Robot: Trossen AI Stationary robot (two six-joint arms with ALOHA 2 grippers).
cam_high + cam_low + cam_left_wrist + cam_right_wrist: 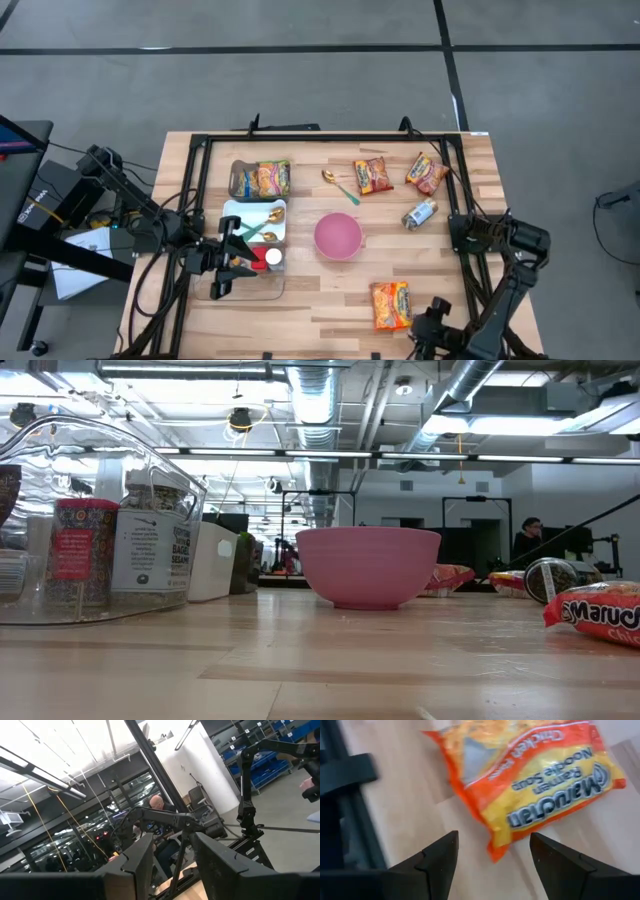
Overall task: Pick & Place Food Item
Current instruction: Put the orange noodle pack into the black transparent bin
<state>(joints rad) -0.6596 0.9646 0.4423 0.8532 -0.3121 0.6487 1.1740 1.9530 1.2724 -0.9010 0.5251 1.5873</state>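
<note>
Four ramen packets (391, 304) (one binned)

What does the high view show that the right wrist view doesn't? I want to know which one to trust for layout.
Only the high view shows the pink bowl, the green-handled spoon, the bins, three further ramen packets, the jar lying on its side and the left gripper over the front bin. Only the right wrist view shows the "Maruchan Ramen Noodle Soup" print and the right gripper's open fingers empty, short of the packet. Both show that ramen packet on the wooden table.
</note>
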